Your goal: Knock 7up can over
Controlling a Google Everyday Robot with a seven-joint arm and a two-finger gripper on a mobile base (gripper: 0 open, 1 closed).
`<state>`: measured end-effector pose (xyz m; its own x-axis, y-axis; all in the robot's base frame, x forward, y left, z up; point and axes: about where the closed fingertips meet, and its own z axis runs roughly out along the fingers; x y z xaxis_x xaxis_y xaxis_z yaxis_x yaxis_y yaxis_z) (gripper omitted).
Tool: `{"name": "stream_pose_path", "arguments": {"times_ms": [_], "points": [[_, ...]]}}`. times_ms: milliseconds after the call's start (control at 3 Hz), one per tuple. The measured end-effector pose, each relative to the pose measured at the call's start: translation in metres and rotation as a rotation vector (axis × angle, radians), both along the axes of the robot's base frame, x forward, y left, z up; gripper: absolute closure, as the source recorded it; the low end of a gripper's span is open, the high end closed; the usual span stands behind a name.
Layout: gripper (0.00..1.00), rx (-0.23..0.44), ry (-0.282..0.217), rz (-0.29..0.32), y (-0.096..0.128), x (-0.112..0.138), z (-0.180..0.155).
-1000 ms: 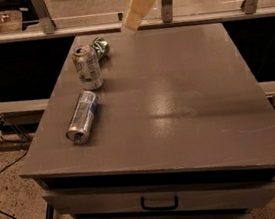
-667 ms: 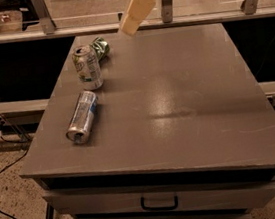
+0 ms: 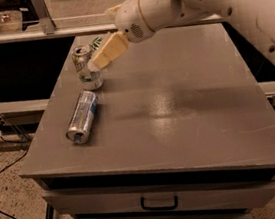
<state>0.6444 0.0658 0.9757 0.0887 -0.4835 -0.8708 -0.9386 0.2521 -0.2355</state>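
Note:
The 7up can, pale silvery with green markings and a silver top, stands upright near the far left of the grey table. My gripper comes in from the upper right on a white arm; its tan fingers point down-left and overlap the can's right side at about mid height. A darker green can is mostly hidden behind the gripper, just beyond the 7up can.
A slim silver-and-blue can lies on its side in front of the 7up can, near the table's left edge. A drawer with a handle is under the tabletop. Cables run across the floor at left.
My arm has come far down and to the left, from above the table's back edge to the 7up can's right side. The cans have not moved.

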Motion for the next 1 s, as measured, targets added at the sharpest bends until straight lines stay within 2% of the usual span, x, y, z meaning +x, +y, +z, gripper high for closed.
{"name": "stream_pose_path", "arguments": {"times_ms": [333, 1000], "points": [[0.0, 0.143, -0.019, 0.009, 0.0266, 0.0045, -0.005], [0.0, 0.159, -0.027, 0.014, 0.0343, 0.0039, -0.0014]]}}
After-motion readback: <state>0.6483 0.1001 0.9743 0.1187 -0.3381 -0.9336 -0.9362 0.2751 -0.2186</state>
